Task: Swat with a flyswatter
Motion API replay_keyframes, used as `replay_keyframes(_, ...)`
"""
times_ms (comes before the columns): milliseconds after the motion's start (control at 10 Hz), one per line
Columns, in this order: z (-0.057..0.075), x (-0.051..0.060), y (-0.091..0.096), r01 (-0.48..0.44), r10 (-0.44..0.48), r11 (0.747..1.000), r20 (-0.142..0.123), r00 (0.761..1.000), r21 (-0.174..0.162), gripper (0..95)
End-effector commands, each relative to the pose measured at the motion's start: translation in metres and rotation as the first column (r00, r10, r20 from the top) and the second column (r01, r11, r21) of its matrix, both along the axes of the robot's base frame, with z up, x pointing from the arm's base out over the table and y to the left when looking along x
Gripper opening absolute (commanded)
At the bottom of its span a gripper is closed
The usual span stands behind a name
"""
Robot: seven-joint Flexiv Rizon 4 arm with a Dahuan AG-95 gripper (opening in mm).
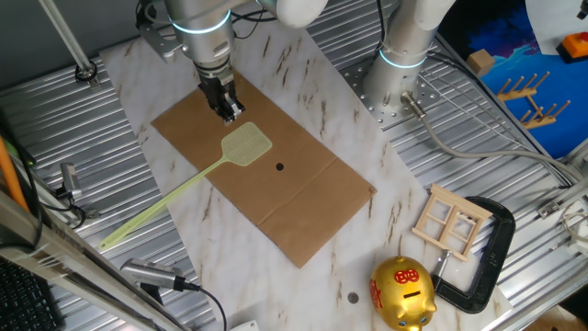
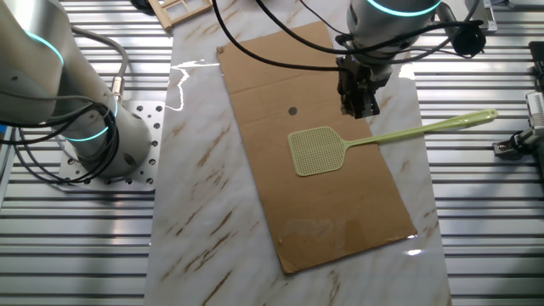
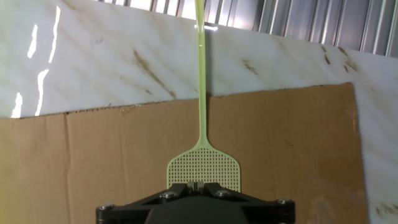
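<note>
The pale yellow-green flyswatter (image 1: 246, 143) lies flat, its mesh head on the brown cardboard sheet (image 1: 303, 198) and its thin handle running off toward the front left onto the metal table. It also shows in the other fixed view (image 2: 317, 150) and the hand view (image 3: 203, 168). My gripper (image 1: 230, 114) hangs just behind the mesh head, above the cardboard, with its jaws shut and nothing between them. It also shows in the other fixed view (image 2: 360, 109) and the hand view (image 3: 196, 185). A small black dot (image 1: 279, 167) sits on the cardboard beside the head.
A second arm's base (image 1: 401, 64) stands at the back right. A gold piggy bank (image 1: 401, 292), a black C-clamp (image 1: 491, 253) and a small wooden frame (image 1: 450, 221) lie at the front right. Ribbed metal table (image 1: 64, 138) surrounds the marble board.
</note>
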State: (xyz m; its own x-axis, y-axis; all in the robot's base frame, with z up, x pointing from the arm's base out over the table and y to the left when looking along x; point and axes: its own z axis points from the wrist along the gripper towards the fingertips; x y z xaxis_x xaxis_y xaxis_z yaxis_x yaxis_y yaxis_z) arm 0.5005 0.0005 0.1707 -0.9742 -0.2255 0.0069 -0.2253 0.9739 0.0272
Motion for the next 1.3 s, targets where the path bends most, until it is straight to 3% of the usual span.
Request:
replay_keyframes(100, 0.000, -0.001, 0.000, 0.004, -0.004, 1.000, 0.002, 1.000, -0.002, 0.0)
replay_keyframes(600, 0.000, 0.000, 0.000, 0.032, -0.032, 0.999, 0.008, 0.999, 0.005, 0.0)
replay_keyframes(1200, -0.033, 0.056, 0.030, 0.045, -0.045, 0.999, 0.008, 0.999, 0.006, 0.0)
replay_keyframes(1300, -0.037, 0.060, 0.032, 0.044, -0.044, 0.999, 0.008, 0.999, 0.007, 0.0)
